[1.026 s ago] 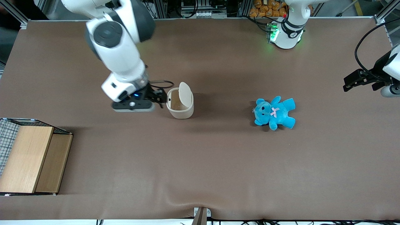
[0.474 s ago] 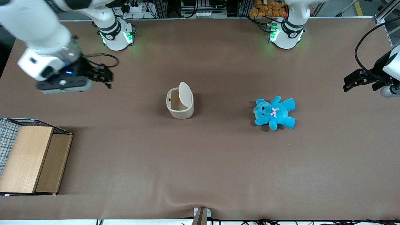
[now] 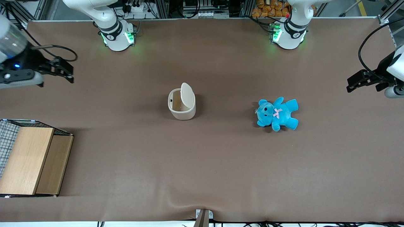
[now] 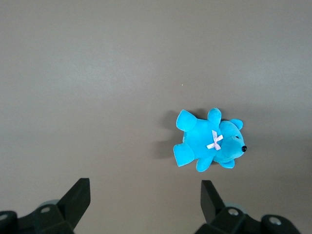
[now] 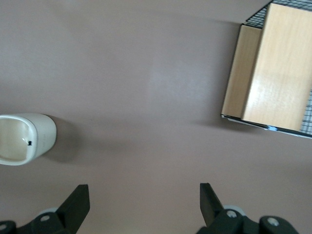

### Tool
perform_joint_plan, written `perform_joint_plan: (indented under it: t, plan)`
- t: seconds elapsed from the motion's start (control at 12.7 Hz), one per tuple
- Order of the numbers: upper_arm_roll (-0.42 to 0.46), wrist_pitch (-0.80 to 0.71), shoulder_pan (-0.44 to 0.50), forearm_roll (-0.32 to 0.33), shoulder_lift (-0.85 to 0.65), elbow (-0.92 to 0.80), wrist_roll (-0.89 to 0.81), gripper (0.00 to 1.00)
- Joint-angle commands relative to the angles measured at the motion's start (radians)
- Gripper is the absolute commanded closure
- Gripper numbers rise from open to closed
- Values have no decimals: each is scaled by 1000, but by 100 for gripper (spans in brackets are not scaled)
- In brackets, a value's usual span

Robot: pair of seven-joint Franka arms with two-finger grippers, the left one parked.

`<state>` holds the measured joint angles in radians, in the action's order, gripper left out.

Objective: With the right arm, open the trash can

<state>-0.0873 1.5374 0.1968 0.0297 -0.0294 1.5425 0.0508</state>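
Observation:
The cream-white trash can (image 3: 182, 108) stands in the middle of the brown table, its lid (image 3: 187, 94) tipped up on edge so the inside shows. It also shows in the right wrist view (image 5: 24, 139), mouth open. My right gripper (image 3: 63, 71) is open and empty, held high at the working arm's end of the table, well away from the trash can. In the right wrist view the two black fingers (image 5: 78, 204) stand wide apart over bare table, and the gripper (image 5: 144, 202) holds nothing.
A wooden box (image 3: 31, 160) with a wire mesh side sits at the working arm's end, near the front camera; it shows in the right wrist view (image 5: 273, 68) too. A blue teddy bear (image 3: 277, 113) lies toward the parked arm's end.
My right arm has pulled away from the trash can, rising and swinging toward its own end of the table. The trash can stays put with its lid up.

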Motion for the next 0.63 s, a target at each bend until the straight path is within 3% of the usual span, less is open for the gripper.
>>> perform_joint_plan:
  t: [0.0, 0.55]
  plan:
    - [-34, 6, -25, -19, -63, 77, 67, 0]
    - [-57, -11, -46, -33, -83, 90, 50, 0]
